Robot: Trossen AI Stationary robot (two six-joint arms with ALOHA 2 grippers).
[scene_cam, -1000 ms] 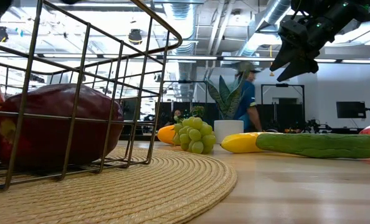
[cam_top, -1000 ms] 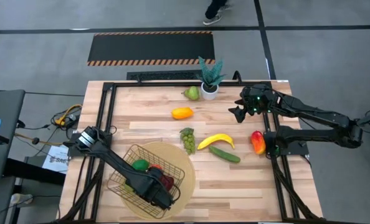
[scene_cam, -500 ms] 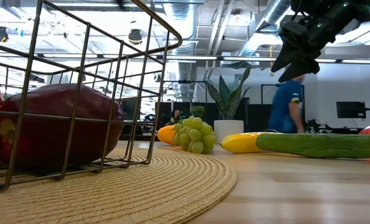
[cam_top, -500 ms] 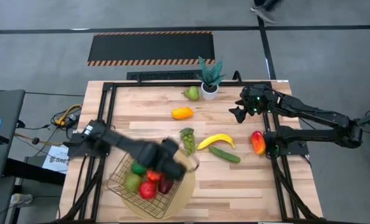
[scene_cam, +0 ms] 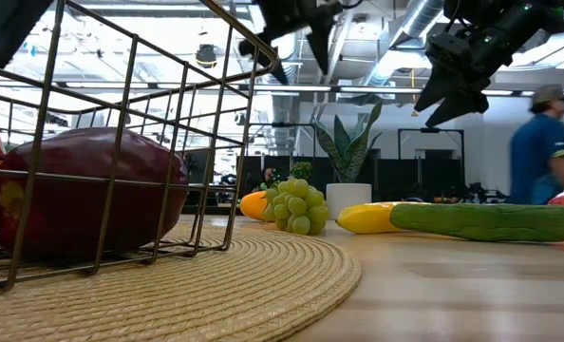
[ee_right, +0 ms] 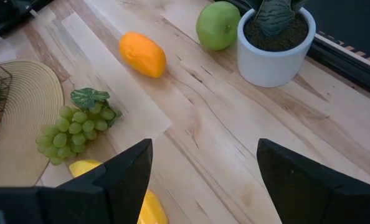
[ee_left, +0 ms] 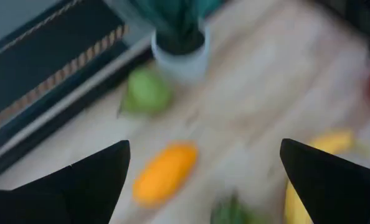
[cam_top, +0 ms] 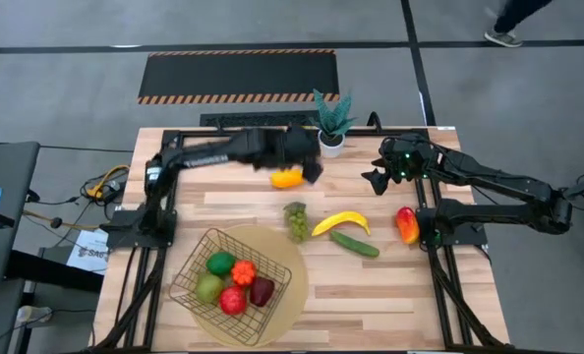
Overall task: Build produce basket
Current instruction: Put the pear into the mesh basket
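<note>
Over the far middle of the table, the left gripper point(cam_top: 307, 159) hangs with its fingers spread wide and nothing between them, high above the orange mango point(cam_top: 287, 178); 1 second ago it was down inside the basket point(cam_top: 230, 284), and half a second ago it was sweeping up past the grapes point(cam_top: 296, 220). With the arm gone, the basket's load shows plainly: a green pear point(cam_top: 209, 287), another green fruit point(cam_top: 221, 263), an orange one point(cam_top: 244, 272), a red apple point(cam_top: 233, 300) and a dark red piece point(cam_top: 262, 290). The right gripper point(cam_top: 376, 177) waits at the far right of the table, jaws held wide and empty, where it was a second ago.

Between the arms lie the banana point(cam_top: 340, 222), the cucumber point(cam_top: 355, 244) and, nearer the right arm's base, a red-orange mango point(cam_top: 407, 225). A green pear point(ee_right: 217, 25) sits touching the white pot of a spiky plant point(cam_top: 331, 122) at the far edge.

A white sheet point(cam_top: 84, 253) beside the table carries large letters that seem to begin "SA"; no other writing can be read.

The tabletop is pale wood planks in a black frame, and the basket rests on a round woven mat point(cam_top: 288, 295). Beyond is grey floor with a black mat point(cam_top: 239, 75) edged in orange-black stripes. A person point(scene_cam: 541, 144) has walked from behind the plant to the right side of the room.
</note>
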